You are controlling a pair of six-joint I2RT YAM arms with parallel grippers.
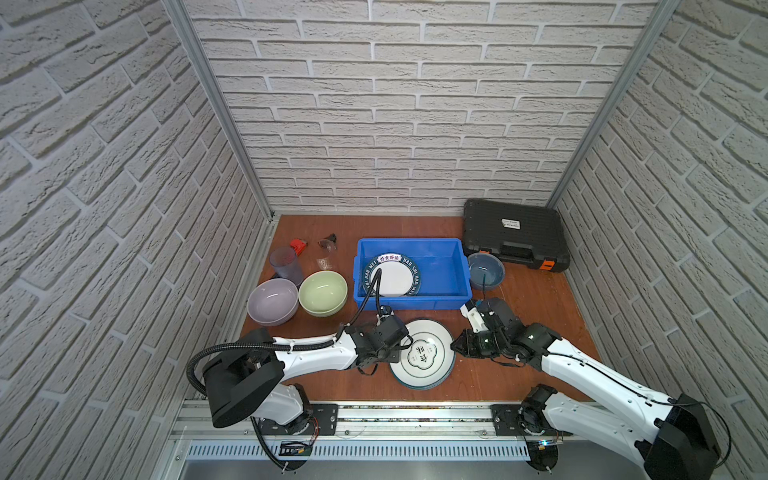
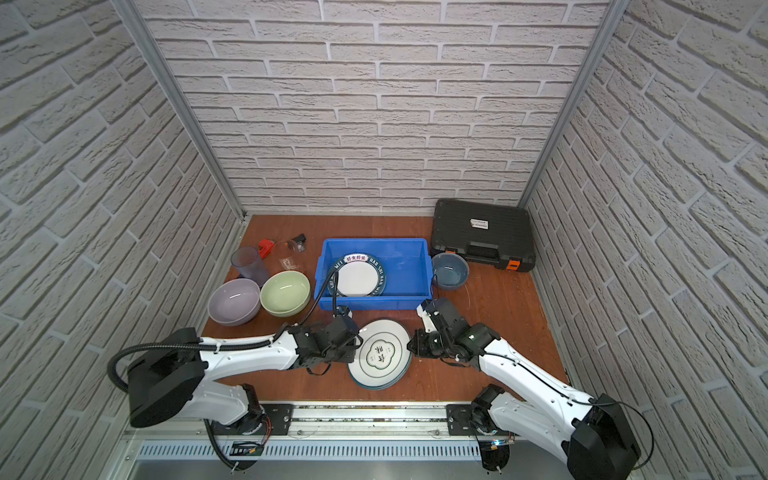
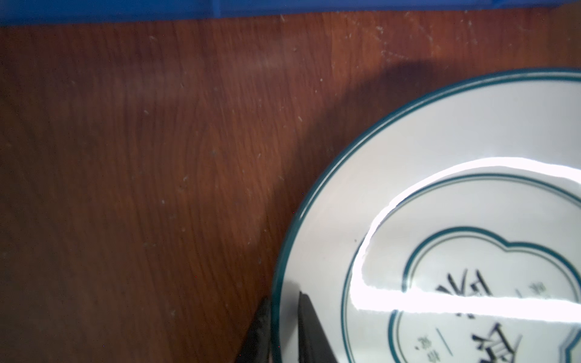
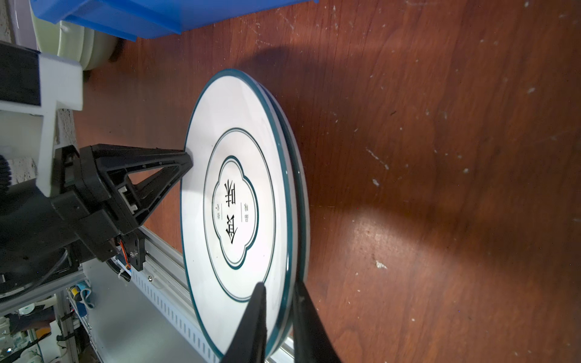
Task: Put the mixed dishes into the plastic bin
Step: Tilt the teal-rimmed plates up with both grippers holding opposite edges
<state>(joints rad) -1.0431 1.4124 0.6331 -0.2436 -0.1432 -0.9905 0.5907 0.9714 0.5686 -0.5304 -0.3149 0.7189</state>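
Looks like the lift of the teal-rimmed plate [image 1: 422,353], lying on or barely off the desk [image 1: 540,316] just in front of the blue bin [image 1: 415,303], apparently stacked on a second plate [image 4: 305,201] of the same kind. Pinched from two sides: clamped at one edge of the rim by the left fingers [image 3: 308,327], at the opposite edge by the right fingers [image 4: 254,320], each pair with one finger over the rim and one beneath. Unclear here: lower right finger under the top plate alone, or under both. Raise both ends together at one pace, keeping the plate level to stop the glazed rim sliding out of either pinch. Check early for the lower plate coming along or dragging. Clear the bin's near wall fully before carrying forward. Lower onto the bare blue floor beside the striped plate [image 1: 392,276] already inside, or squarely on top, never edge-first onto it. Let go only once settled, both sides at once. Mind the left arm's cable [image 1: 371,291] looped over the bin's near wall. Left out on the desk: lavender bowl [image 1: 272,301], pale green bowl [image 1: 323,293], dark blue bowl [image 1: 485,271], tumbler [image 1: 286,264].
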